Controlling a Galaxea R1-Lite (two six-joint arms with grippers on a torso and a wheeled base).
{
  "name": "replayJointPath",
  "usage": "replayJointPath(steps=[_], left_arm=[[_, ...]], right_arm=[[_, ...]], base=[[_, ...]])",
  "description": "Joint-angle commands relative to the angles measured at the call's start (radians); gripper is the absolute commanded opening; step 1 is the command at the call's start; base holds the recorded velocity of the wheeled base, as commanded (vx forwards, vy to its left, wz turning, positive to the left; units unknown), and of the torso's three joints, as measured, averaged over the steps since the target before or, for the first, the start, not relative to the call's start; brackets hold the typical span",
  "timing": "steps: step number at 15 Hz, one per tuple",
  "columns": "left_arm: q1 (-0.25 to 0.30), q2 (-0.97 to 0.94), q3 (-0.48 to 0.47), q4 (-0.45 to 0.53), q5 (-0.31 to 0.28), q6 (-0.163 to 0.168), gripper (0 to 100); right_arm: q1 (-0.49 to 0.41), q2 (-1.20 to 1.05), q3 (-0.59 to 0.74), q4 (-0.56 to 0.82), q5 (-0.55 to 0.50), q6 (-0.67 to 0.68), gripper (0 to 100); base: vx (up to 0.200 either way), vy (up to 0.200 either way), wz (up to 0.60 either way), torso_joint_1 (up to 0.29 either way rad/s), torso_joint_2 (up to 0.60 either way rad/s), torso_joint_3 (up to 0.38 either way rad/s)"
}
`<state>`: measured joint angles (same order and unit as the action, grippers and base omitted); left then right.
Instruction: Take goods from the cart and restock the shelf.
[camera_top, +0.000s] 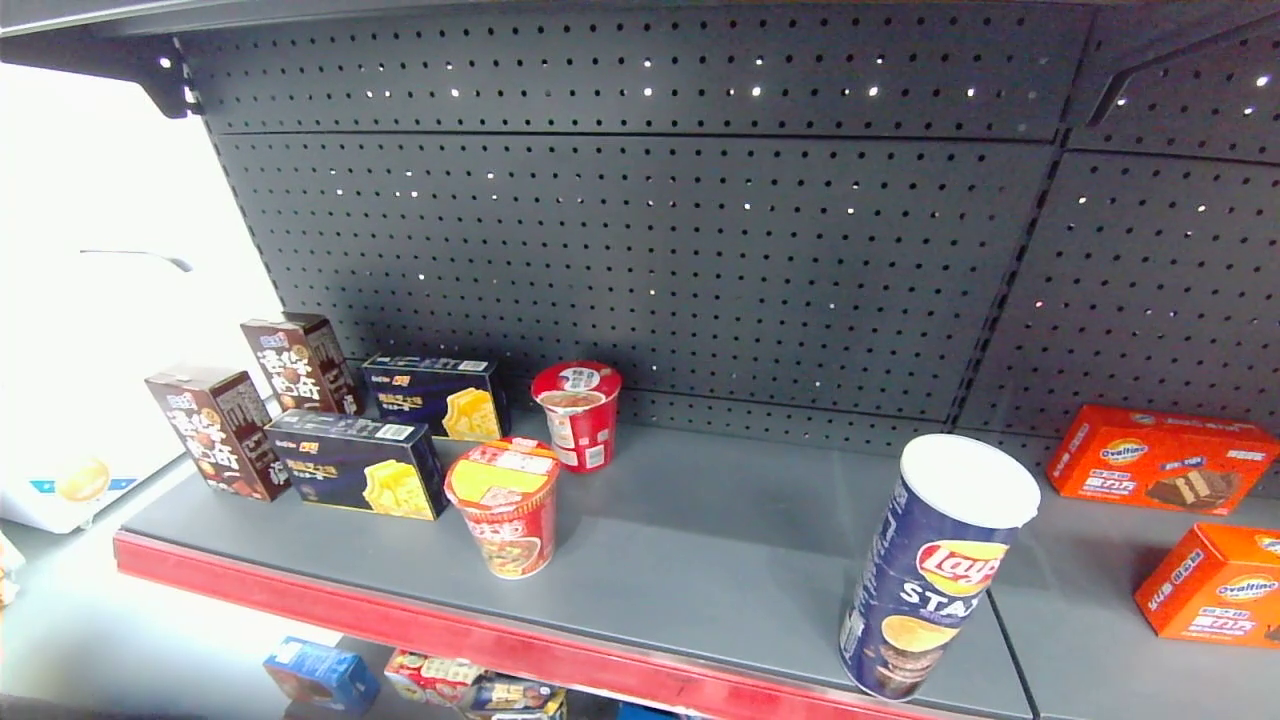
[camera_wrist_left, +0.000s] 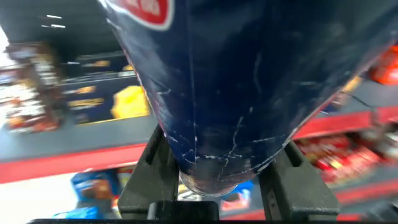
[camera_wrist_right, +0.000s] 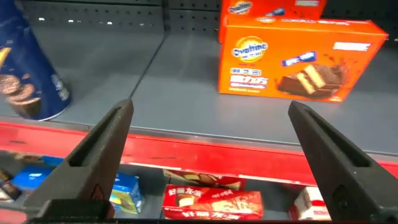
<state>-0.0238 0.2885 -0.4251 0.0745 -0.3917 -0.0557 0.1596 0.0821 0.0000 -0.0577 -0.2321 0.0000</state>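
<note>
A chip can (camera_top: 935, 570) stands on the grey shelf (camera_top: 700, 540), close to its red front edge, white lid up and leaning a little. Well to the left of the chip can are 2 red noodle cups (camera_top: 510, 510), 1 behind the other. Beyond them lie 2 dark blue boxes (camera_top: 360, 465), and farthest from the can 2 brown boxes (camera_top: 220, 430) stand upright. To the right of the chip can lie 2 orange boxes (camera_top: 1160, 460), 1 behind the other. A black pegboard (camera_top: 640, 250) rises behind the can, and below it more packets (camera_top: 320, 675) lie on a lower level.

The left jaws are closed tight on the near end of a dark blue can (camera_wrist_left: 236, 93), with 1 black finger on each side of it and the shelf's red edge running behind. This is not the chip can on the shelf. The right jaws are spread wide and hold nothing. They hang in front of the shelf edge, to the right of the chip can, facing the nearer orange box (camera_wrist_right: 298, 59).
</note>
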Motion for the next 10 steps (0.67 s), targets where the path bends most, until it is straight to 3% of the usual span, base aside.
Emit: replayJointPath(steps=[1,4,5,6,10], left_arm=[[-0.001,0.212,-0.009,-0.078,-0.078,0.001,0],[-0.005,0.416,-0.009,-0.272,-0.111,0.001,0],[-0.011,0.434,-0.011,-0.291,-0.110,0.002,0],[-0.051,0.524,-0.009,-0.403,-0.105,0.004,0],[-0.087,0.630,-0.032,-0.498,-0.107,0.002,0]], right_arm=[[0.001,0.005,0.000,-0.001,0.002,0.000,100],[0.000,0.007,0.000,-0.001,0.077,-0.009,100],[0.001,0.005,0.000,-0.001,0.085,-0.009,100],[0.001,0.007,0.000,-0.001,0.111,-0.017,100],[0.000,0.005,0.000,-0.002,0.172,-0.023,100]], base=[[0.000,0.000,0.00,0.000,0.00,0.000],[0.000,0.000,0.00,0.000,0.00,0.000],[0.000,0.000,0.00,0.000,0.00,0.000],[0.000,0.000,0.00,0.000,0.00,0.000],[0.000,0.000,-0.60,0.001,0.00,0.001]])
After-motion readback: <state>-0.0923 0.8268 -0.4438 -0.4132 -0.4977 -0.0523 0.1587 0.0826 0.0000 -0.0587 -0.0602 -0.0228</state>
